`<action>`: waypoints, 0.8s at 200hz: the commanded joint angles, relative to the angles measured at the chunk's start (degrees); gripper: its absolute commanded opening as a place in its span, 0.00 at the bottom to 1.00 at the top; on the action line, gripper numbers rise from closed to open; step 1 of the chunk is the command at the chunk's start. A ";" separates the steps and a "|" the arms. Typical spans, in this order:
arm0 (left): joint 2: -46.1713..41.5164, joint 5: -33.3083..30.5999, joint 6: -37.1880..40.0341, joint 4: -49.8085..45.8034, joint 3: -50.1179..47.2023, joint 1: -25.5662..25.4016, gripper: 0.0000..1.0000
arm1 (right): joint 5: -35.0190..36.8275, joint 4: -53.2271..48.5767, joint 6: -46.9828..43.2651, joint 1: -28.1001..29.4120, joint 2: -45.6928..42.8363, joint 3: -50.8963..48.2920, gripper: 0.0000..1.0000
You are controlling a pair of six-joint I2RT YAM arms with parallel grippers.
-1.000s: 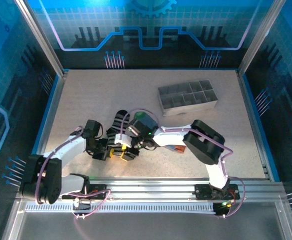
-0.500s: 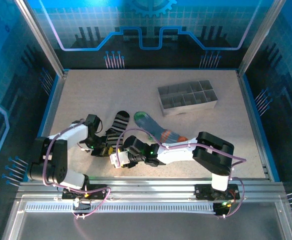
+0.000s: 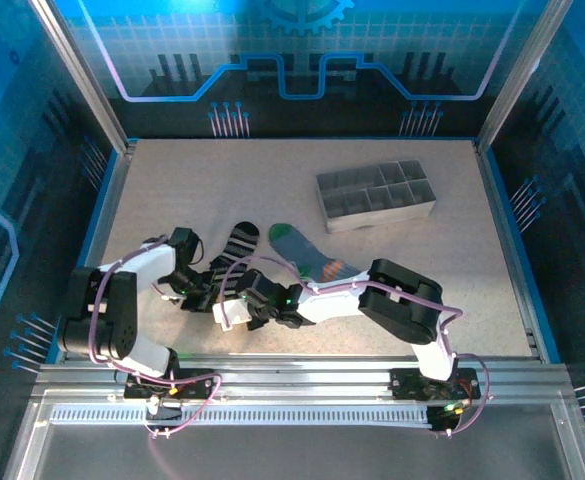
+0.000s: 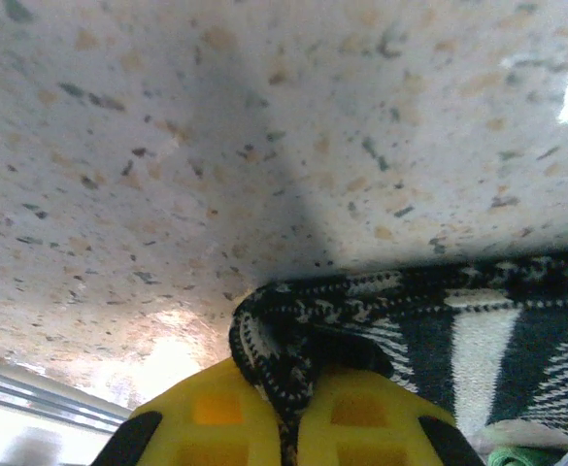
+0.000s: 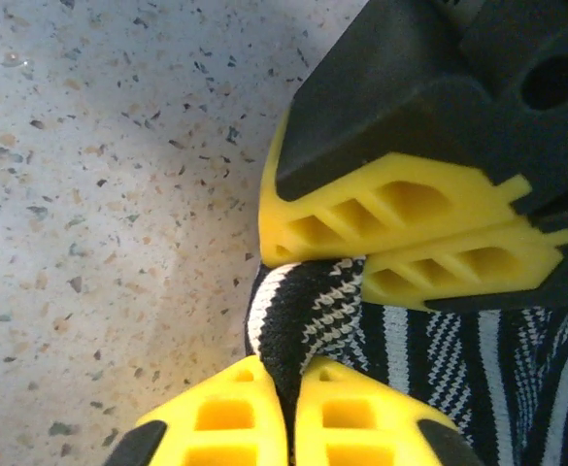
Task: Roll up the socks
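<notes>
A pale, speckled table (image 3: 202, 190) forms the floor of a blue-lit enclosure. At about one o'clock from the table's middle stands a grey divided tray (image 3: 382, 216), slightly skewed, with open compartments in two rows. Blue wall panels (image 3: 302, 50) with a circuit pattern close off twelve o'clock. A ribbed aluminium rail (image 3: 302, 385) runs along six o'clock.

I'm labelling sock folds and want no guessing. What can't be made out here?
Top external: near end of the black striped sock, under the left claw and right claw.
Top external: toe end of the blue-grey sock, partly under the right arm.
Left wrist: the black striped sock runs off the right edge.
</notes>
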 commanded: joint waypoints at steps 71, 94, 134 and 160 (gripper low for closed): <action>-23.56 -9.72 -3.16 -4.97 -5.41 0.37 0.73 | -24.90 -18.75 17.56 -7.81 8.20 12.08 0.00; -27.55 -7.56 -4.23 4.45 -9.73 0.38 0.69 | -30.06 -21.32 21.02 -9.63 10.19 14.95 0.00; -28.07 -5.45 -3.47 15.48 -14.66 0.20 0.64 | -35.69 -27.06 26.34 -11.89 14.42 21.27 0.00; -27.92 -5.56 -3.71 18.56 -17.00 0.03 0.62 | -38.23 -28.35 31.40 -13.39 16.41 23.55 0.00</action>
